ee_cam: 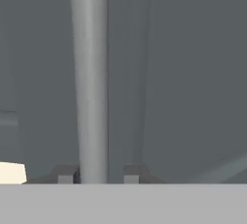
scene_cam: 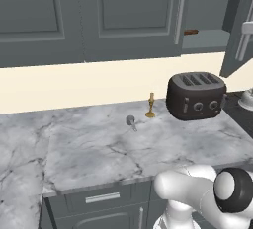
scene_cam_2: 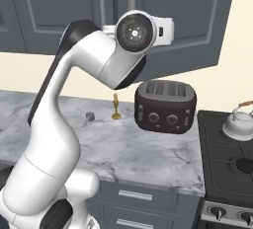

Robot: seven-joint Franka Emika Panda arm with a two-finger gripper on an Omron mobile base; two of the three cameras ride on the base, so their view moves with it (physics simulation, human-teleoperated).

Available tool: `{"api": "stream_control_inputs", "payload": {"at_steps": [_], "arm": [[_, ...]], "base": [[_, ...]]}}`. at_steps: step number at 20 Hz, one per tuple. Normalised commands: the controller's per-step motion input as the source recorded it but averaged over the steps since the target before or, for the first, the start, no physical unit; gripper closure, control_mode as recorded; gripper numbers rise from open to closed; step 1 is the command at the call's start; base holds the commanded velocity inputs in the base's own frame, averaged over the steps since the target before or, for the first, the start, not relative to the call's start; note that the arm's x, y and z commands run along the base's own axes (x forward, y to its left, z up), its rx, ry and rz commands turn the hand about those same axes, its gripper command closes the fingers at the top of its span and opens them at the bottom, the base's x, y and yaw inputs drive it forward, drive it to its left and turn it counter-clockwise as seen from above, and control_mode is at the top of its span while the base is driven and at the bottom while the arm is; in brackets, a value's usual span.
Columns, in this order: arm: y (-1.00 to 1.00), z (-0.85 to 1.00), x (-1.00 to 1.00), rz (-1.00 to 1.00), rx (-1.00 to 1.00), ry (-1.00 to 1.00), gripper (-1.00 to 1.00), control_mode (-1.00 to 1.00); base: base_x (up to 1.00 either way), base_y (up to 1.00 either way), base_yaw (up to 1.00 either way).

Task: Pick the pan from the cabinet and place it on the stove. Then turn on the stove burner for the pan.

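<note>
Gripper at the cabinet handle — door part open, pan's handle seen.

Fingertips (ee_cam: 66, 175) standing either side of the silver bar handle (ee_cam: 90, 78), narrowly parted and bracketing it; cannot tell whether actually pinching. Bar's long axis running upright, straight up from between the jaws of the gripper (ee_cam: 99, 175) — so any pull must go square to it. Cabinet (scene_cam: 123, 16) swung ajar at its right door, grey shelf showing. Stove (scene_cam_2: 232, 159) well off to the right, beyond the toaster (scene_cam_2: 165, 105).

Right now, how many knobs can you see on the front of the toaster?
2. Both sit low on the toaster's front, side by side: one knob on the left, the other knob just right of it. No more show, though its far sides are hidden.
</note>
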Motion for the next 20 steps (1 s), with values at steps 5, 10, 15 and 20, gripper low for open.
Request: {"api": "stream_control_inputs", "payload": {"at_steps": [5,10,15,20], "arm": [[-0.20,0.00,-0.15,0.00,0.00,0.02,-1.00,-1.00],[0.09,0.00,-0.23,-0.01,-0.01,0.00,-1.00,-1.00],[0.16,0.00,-0.25,-0.02,-0.04,0.00,-1.00,-1.00],[0.30,0.04,-0.38,-0.01,-0.06,0.00,-1.00,-1.00]], "base": [[0.00,0.00,0.00],[0.00,0.00,0.00],[0.00,0.00,0.00],[0.00,0.00,0.00]]}}
